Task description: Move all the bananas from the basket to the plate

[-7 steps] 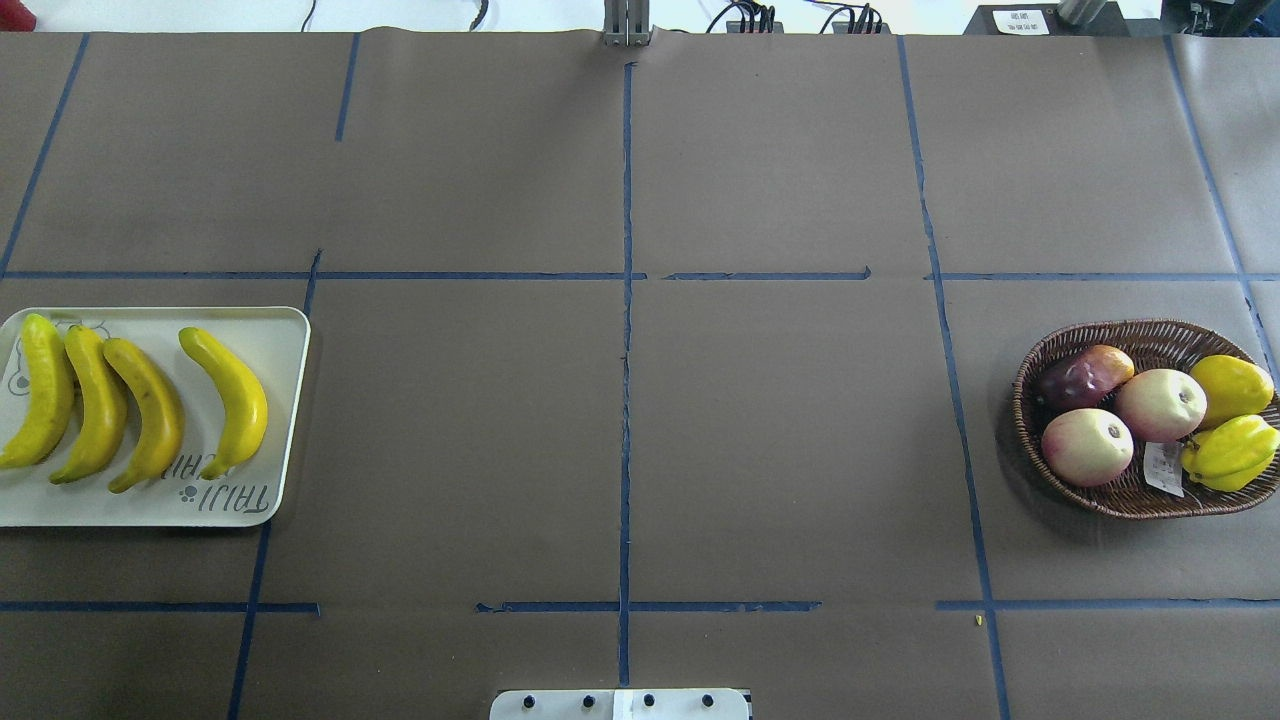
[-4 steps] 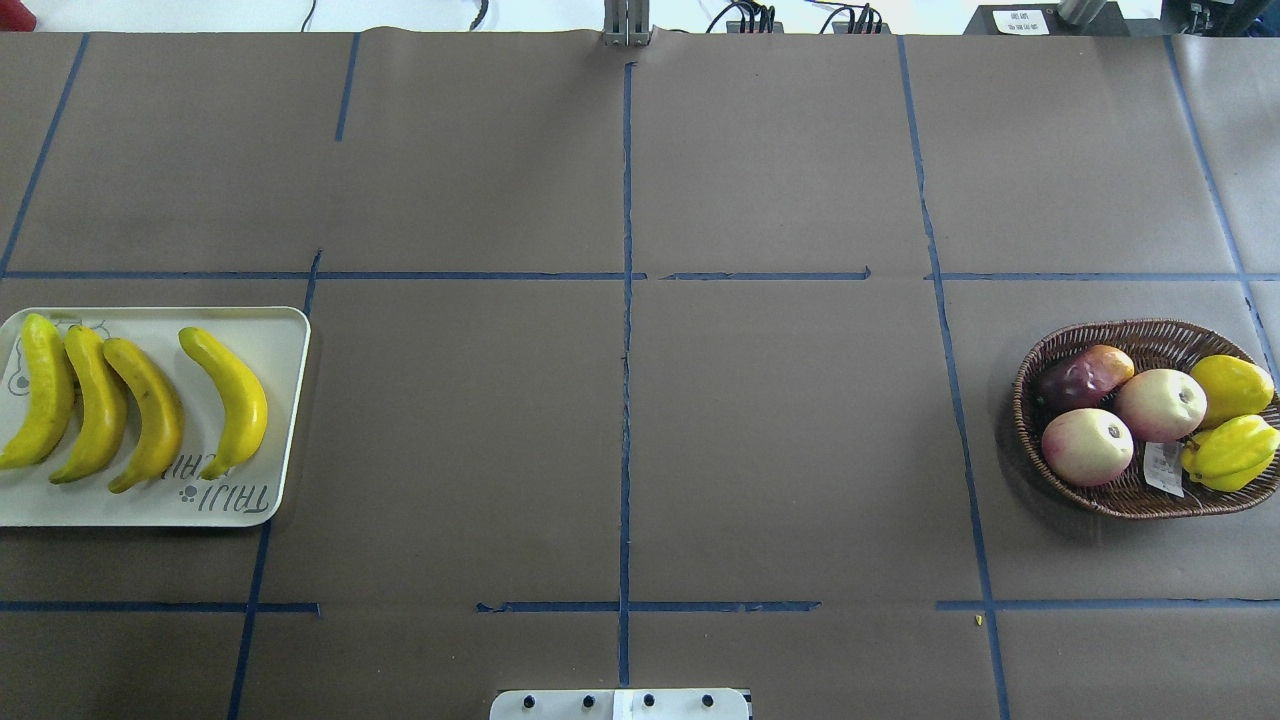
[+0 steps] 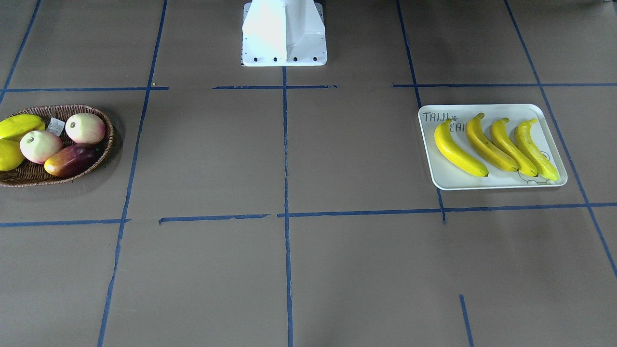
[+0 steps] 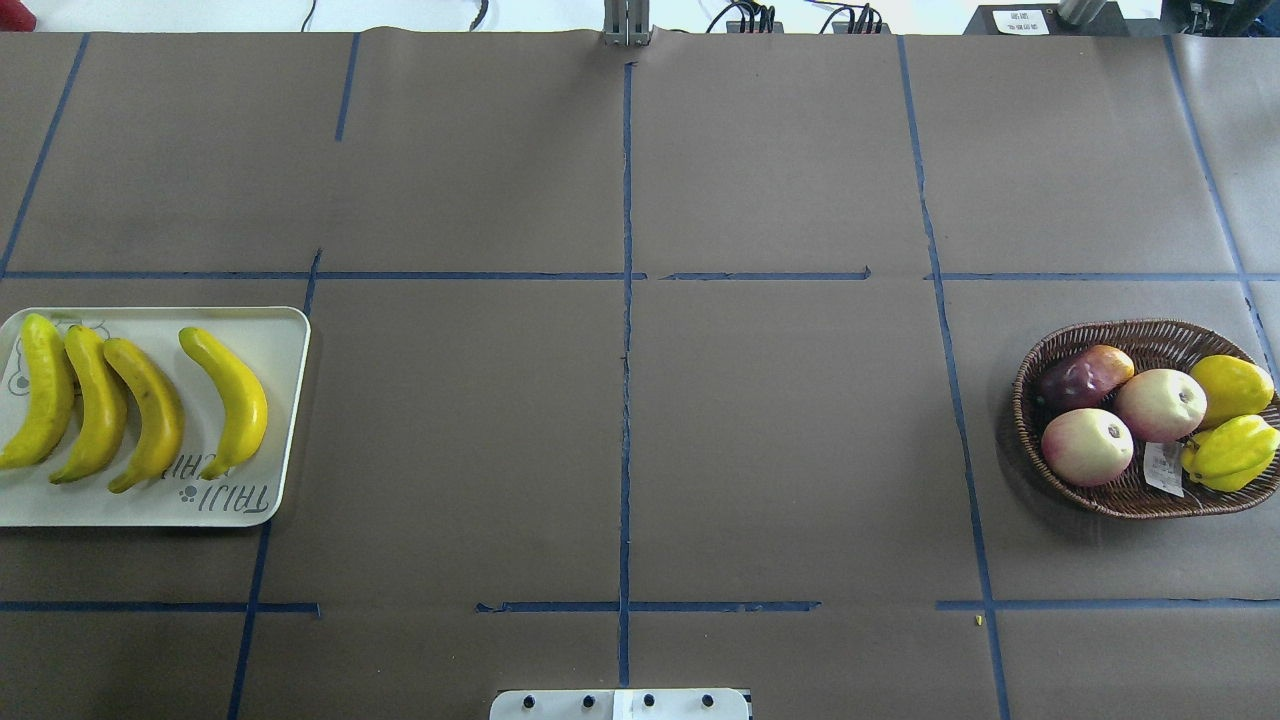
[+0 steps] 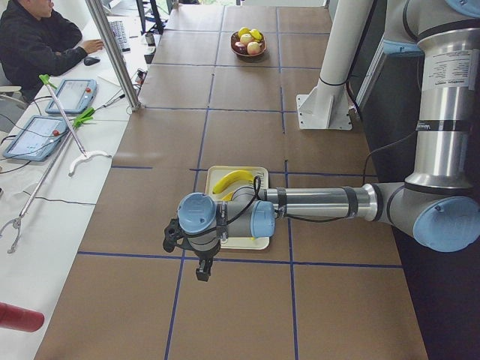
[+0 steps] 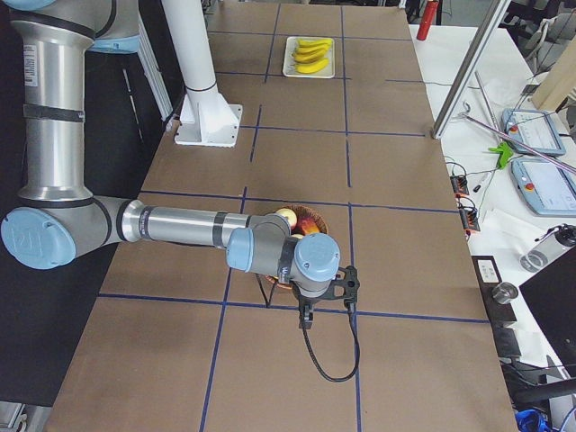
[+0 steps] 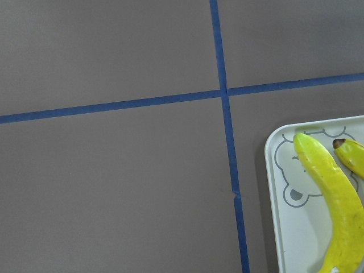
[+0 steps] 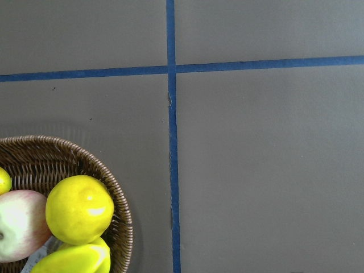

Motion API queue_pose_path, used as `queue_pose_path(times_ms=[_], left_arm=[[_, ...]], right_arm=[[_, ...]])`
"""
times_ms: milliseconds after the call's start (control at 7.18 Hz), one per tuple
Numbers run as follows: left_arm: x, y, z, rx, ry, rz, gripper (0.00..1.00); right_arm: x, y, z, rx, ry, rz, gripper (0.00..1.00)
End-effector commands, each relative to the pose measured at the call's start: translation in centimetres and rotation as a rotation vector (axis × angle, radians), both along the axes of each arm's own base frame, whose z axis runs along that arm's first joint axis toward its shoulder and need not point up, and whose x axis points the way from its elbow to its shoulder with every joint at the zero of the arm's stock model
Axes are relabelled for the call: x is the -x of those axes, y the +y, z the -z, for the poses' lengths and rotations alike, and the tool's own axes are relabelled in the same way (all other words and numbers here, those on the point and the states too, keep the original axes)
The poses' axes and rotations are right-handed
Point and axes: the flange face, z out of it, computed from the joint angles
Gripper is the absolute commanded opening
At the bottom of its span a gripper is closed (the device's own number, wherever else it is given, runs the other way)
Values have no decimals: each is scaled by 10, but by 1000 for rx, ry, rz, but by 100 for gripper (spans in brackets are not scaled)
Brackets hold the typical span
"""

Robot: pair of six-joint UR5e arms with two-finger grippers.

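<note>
Brown paper crossed with blue tape lines covers your worktop (image 4: pixel 780 420). You see all 4 bananas (image 4: pixel 155 415) lying side by side on the plate (image 4: pixel 285 345), 3 close together and 1 a little apart toward the plate's lettered side. Well apart from the plate, at the worktop's opposite end, the basket (image 4: pixel 1100 503) holds 2 apples (image 4: pixel 1160 403), a dark red-purple fruit (image 4: pixel 1085 375) and 2 yellow fruits (image 4: pixel 1232 388). Your left end effector (image 5: pixel 201 268) hangs just beside the plate, past its bear-drawing end. Your right end effector (image 6: pixel 308 317) hangs far from the plate, beside the basket. You cannot tell whether the fingers of either are apart or together.
</note>
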Motion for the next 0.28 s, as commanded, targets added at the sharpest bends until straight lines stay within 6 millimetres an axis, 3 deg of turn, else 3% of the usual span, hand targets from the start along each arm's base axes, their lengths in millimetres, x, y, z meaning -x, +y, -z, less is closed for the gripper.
queue_pose_path(times_ms=[0, 139], left_arm=[[0, 0, -1, -1, -2, -2, 100], [0, 0, -1, -1, -2, -2, 100]], right_arm=[[0, 0, 0, -2, 1, 1, 100], [0, 0, 0, -2, 1, 1, 100]])
